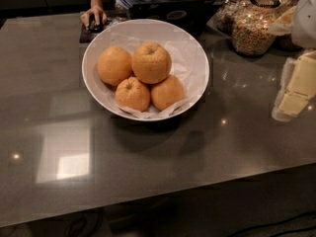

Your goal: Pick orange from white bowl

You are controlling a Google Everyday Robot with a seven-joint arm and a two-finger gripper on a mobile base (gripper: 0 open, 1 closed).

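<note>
Firstly, worktop (39,83): dark and glossy; it carries everything we log below.
white bowl (88,68): left of centre on the worktop, wide and shallow, lined with crinkled paper (190,58).
three smaller oranges (114,65): one at the bowl's left and two at the front, all packed together.
orange (150,62): in the white bowl, toward the back. It is the largest of the four, has its stem dimple up, and touches all three neighbours.
handling: we judge it firm, fairly heavy and not fragile. The pebbly skin should grip well, but a ball like this may roll out of an off-centre pinch.
hold: we would come from above and close across its widest middle. Its back and right sides stand open over the paper, while the left and front are crowded.
risk: nudging a neighbour could shift the pile.
jar (252,31): cereal, behind and right of the bowl, not touching it.
hand (292,95): at the right edge over the worktop, well apart from the bowl. It is fully open, and we see no orange in it.
</note>
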